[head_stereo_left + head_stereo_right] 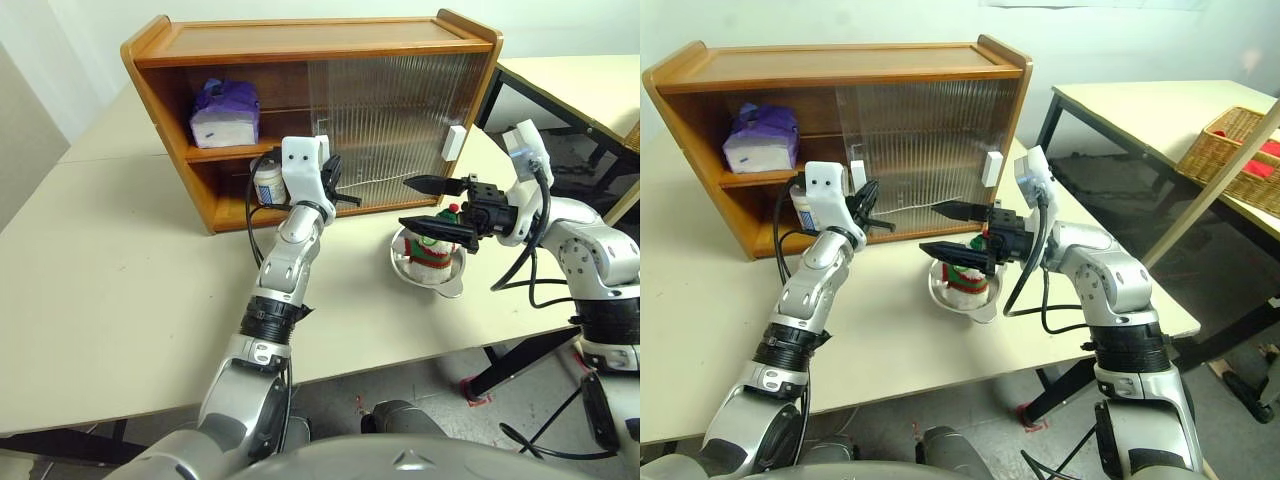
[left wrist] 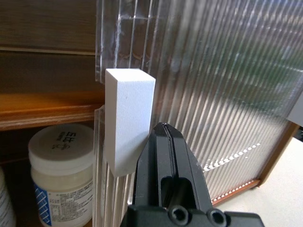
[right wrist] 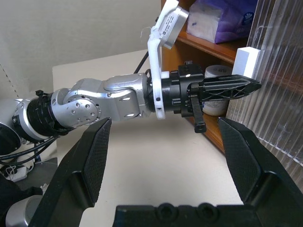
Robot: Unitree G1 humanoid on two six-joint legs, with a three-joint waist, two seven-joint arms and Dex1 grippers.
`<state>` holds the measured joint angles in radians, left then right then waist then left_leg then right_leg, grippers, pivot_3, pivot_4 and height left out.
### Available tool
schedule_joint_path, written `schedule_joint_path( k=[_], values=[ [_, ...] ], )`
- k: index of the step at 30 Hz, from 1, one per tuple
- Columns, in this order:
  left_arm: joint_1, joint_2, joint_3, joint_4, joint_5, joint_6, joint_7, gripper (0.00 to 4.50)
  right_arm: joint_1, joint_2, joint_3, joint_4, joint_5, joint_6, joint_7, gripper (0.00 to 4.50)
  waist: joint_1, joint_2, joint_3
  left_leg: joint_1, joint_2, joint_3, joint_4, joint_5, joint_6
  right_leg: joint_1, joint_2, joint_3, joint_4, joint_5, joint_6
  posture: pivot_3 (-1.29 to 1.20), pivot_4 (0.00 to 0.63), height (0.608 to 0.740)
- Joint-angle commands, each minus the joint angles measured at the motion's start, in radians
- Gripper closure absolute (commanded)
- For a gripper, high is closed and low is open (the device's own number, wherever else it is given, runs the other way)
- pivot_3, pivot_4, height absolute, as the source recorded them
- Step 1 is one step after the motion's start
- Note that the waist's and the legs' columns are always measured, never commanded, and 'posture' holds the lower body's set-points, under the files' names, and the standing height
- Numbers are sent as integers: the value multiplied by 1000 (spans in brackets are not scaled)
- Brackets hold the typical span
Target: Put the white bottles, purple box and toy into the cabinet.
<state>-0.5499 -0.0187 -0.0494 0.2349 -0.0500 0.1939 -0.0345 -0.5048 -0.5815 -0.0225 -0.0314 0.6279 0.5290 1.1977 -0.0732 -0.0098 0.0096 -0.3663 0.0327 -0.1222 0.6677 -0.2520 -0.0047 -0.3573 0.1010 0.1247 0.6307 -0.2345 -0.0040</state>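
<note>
The cabinet [image 1: 300, 40] stands on the table with its left half open. The purple box [image 1: 225, 112] lies on the upper shelf. A white bottle [image 2: 61, 175] stands on the lower shelf, with the edge of another one [image 2: 4, 201] beside it. My left gripper [image 1: 338, 188] is shut and empty. Its tip is right beside the white handle [image 2: 129, 118] of the left sliding door; I cannot tell whether they touch. The toy [image 1: 437, 245] sits in a steel bowl [image 1: 455, 282]. My right gripper [image 1: 408, 202] hovers open just above it, pointing left.
The ribbed doors [image 1: 390, 120] cover the cabinet's right half, with a second white handle [image 1: 455, 142] at the right end. Another table [image 1: 1140, 110] stands to the right, with a wicker basket [image 1: 1230, 150] on it. The table's near edge is close in front of the bowl.
</note>
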Motion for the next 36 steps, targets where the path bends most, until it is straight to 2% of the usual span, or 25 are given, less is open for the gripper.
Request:
schedule_joint_path(
  k=[1,18,36],
  values=[
    [11,7,27,-20,9,-8,26,4476,-12,-1,2,2,1,-4,6,0,-1,0,0,0,0,0,0,0,0,0,0,0,0,0,0,-119,0,740],
    [97,43,93,-157,38,22,139,4476,-25,9,9,24,-8,-12,20,0,-6,0,0,0,-1,0,0,0,0,0,0,0,0,0,0,-96,0,740],
    [165,179,252,-215,15,36,167,4476,-39,16,18,46,-14,-16,36,0,-3,0,0,4,-1,0,-3,1,1,0,1,0,3,1,-3,-75,0,740]
  ],
)
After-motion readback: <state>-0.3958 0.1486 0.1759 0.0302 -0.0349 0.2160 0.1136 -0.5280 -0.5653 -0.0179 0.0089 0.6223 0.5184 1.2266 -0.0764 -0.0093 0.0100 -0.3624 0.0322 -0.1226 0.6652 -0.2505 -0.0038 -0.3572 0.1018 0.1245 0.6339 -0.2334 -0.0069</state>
